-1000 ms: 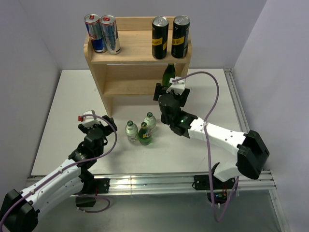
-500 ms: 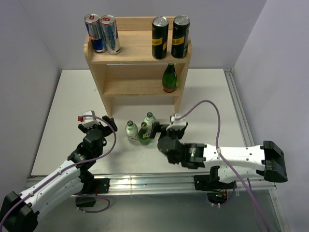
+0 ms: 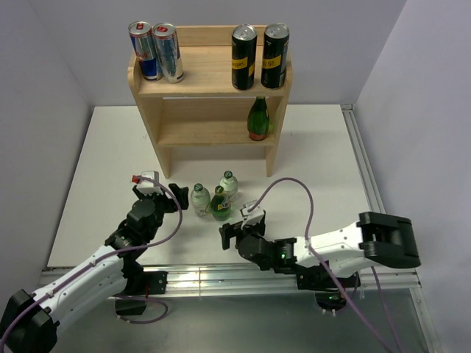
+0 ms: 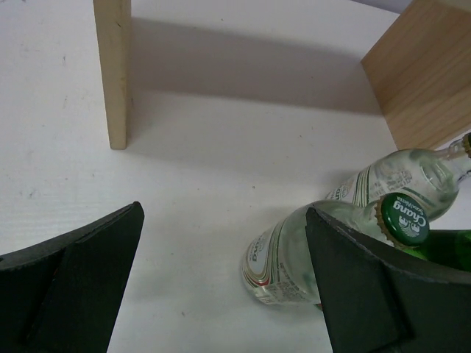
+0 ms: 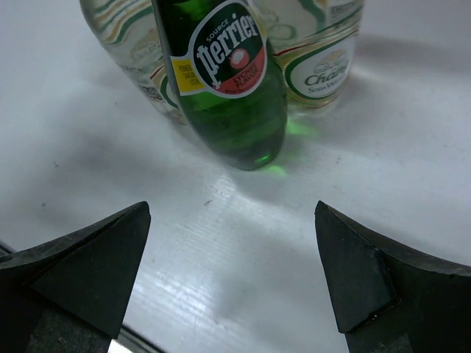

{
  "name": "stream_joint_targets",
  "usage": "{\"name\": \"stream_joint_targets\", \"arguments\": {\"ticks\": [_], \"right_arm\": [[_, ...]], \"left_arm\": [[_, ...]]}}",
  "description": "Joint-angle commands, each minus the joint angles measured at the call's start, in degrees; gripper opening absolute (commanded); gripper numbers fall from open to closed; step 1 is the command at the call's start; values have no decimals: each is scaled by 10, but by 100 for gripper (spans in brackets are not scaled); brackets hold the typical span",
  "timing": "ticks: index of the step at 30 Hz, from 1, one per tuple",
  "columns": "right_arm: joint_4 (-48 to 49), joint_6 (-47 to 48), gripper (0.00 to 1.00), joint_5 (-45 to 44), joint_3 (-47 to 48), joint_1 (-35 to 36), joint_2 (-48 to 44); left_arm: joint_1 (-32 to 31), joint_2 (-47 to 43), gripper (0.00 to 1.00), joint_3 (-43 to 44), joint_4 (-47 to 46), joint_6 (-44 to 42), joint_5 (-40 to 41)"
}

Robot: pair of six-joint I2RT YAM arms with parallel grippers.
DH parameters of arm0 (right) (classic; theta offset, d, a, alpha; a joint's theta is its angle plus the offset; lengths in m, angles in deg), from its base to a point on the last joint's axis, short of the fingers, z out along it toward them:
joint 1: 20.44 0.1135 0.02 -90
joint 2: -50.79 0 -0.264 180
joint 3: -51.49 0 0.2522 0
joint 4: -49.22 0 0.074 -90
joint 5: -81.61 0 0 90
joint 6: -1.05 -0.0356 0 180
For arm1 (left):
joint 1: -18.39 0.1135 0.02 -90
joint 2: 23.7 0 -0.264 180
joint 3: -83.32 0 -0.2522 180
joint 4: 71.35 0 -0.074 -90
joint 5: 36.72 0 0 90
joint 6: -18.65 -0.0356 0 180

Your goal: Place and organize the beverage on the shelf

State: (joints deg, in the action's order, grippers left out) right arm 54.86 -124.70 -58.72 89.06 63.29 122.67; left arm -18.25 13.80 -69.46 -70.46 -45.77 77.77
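1. Claw state. My right claw point(image 3: 234, 229) is fully released and grasps nothing. It sits low over the counter point(image 3: 103, 162), and its wrist view shows only bare surface between the fingers. My left claw point(image 3: 171, 200) is also spread wide and empty.

2. Nearest objects. Directly ahead of my right claw stands a green bottle point(image 5: 228, 88), upright, with a red and yellow label. Two clear bottles point(image 5: 320, 51) stand just behind it, one on each side. The three form a tight cluster. I cannot tell whether they touch each other. My left claw faces the same cluster from the other side, and the nearest clear bottle lies just beside its right finger point(image 4: 353, 287).

3. Shelf. The shelf point(image 3: 213, 81) stands at the far end of the counter, well apart from my right claw, but its front left leg is close to my left claw. Its upper tier carries two silver-and-blue cans point(image 3: 156, 51) on the left and two black cans point(image 3: 259, 57) on the right. Its lower tier carries one dark green bottle point(image 3: 257, 119) at the right end. The rest of that tier is free.

4. Progress. By my judgement, five drinks are placed and three are left on the counter, so the task is past its midpoint. The likely next operation is to grasp the green bottle, which is the nearest and least obstructed.
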Motion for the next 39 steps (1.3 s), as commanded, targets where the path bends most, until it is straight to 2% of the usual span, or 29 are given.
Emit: {"name": "stream_joint_targets", "arguments": {"ticks": [1,13,21,24,28,30,32,33,34,35,36,39], "right_arm": [[110,13,100,46,32,-32,63],[184,69,100,79,114,-130,216],[203,64,97,77,138,-149,274],[209,65,92,73,144,-150,288],[239,71,70,59,136,-150,296],[239,72,64,56,137,-150,300],[239,73,51,57,136,-150,303],[240,72,42,58,136,-151,303],[235,70,13,58,135,-149,302],[227,65,5,50,135,-149,297],[218,52,0,48,133,-149,292],[191,31,0,30,122,-139,264]], "left_arm": [[-4,4,99,20,-32,-13,-18],[-4,5,99,18,-32,-9,-4],[-4,7,99,18,-34,-8,4],[-4,12,99,18,-34,-9,7],[-4,21,99,23,-35,-9,6],[-4,22,99,23,-34,-9,7],[-4,22,99,22,-35,-9,7],[-4,21,99,22,-35,-8,8],[-4,21,99,22,-35,-9,8],[-4,21,99,23,-35,-8,10],[-4,21,99,22,-34,-8,11],[-4,21,99,22,-35,-8,12]]}}
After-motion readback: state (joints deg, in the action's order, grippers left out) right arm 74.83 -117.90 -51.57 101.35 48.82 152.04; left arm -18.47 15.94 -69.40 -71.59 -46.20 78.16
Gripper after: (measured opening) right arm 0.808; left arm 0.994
